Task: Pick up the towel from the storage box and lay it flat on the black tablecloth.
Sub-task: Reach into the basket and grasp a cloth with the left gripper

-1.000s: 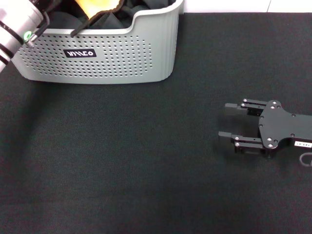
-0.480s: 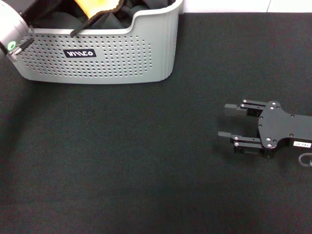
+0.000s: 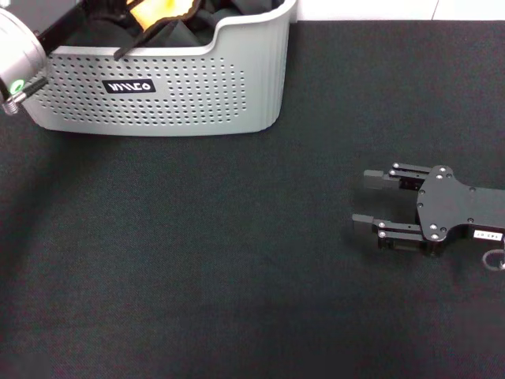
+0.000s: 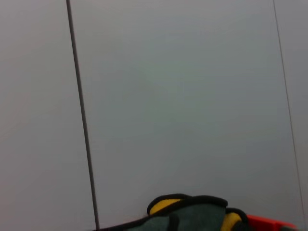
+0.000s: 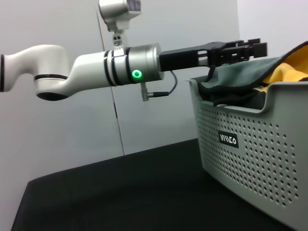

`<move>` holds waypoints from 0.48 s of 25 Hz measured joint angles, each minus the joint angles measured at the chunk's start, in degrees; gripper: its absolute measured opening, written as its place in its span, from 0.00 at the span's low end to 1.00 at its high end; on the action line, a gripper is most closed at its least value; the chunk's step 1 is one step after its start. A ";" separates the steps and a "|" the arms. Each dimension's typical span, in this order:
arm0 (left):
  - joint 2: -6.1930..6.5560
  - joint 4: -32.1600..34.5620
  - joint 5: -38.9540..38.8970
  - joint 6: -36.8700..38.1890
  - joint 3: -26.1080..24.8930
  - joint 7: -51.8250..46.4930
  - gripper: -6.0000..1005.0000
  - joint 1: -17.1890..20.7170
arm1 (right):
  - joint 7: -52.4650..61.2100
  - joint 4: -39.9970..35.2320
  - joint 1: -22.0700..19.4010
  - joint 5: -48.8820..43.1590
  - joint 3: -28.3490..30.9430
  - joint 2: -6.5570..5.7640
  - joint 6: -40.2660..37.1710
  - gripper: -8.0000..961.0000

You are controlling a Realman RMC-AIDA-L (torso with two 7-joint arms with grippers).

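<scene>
The light grey storage box (image 3: 181, 95) stands at the far left of the black tablecloth (image 3: 197, 260). The towel (image 3: 158, 9) lies bunched inside it, yellow-orange with black trim. In the right wrist view the towel (image 5: 240, 79) shows its grey side draped over the rim of the box (image 5: 250, 144), with yellow behind. My left arm (image 3: 20, 51) reaches over the box, and my left gripper (image 5: 248, 48) hovers just above the towel. The left wrist view shows only a bit of the towel (image 4: 192, 214) at its edge. My right gripper (image 3: 363, 199) hovers open and empty over the cloth at the right.
Dark folded cloth (image 3: 237, 6) also lies in the box beside the towel. A pale wall (image 5: 57, 134) stands behind the table. The tablecloth (image 5: 120, 192) stretches bare between the box and the right gripper.
My left arm has shifted a little, and its gripper has come down lower over the box. The towel and the right gripper have hardly moved.
</scene>
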 joint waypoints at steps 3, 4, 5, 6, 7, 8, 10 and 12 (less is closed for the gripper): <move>0.06 2.45 0.85 -0.56 1.41 -1.55 0.78 1.84 | 0.00 0.00 -0.16 0.00 0.10 -0.01 0.00 0.70; 0.07 3.05 1.83 -0.80 1.75 -2.19 0.78 2.21 | 0.00 0.00 -0.16 0.00 0.11 -0.01 0.00 0.70; 0.05 3.30 2.71 -1.11 1.92 -2.57 0.78 2.32 | 0.00 0.00 -0.16 0.01 0.09 -0.01 -0.04 0.70; -0.05 3.52 3.97 -2.08 2.16 -2.87 0.78 2.32 | 0.00 -0.01 -0.10 0.01 0.01 -0.01 -0.15 0.70; -0.14 3.65 4.80 -3.29 2.48 -3.00 0.78 2.21 | 0.00 -0.01 -0.03 0.00 -0.05 -0.01 -0.33 0.70; -0.17 3.75 5.19 -5.13 3.16 -2.98 0.78 1.98 | 0.00 -0.01 0.08 -0.05 -0.11 0.02 -0.64 0.70; -0.13 3.93 5.24 -8.27 4.34 -2.83 0.78 1.53 | 0.00 -0.01 0.30 -0.95 -0.07 0.31 -1.07 0.70; -0.08 4.09 5.21 -11.23 5.26 -1.99 0.78 0.81 | 0.00 -0.01 0.36 -1.36 -0.02 0.49 -1.18 0.70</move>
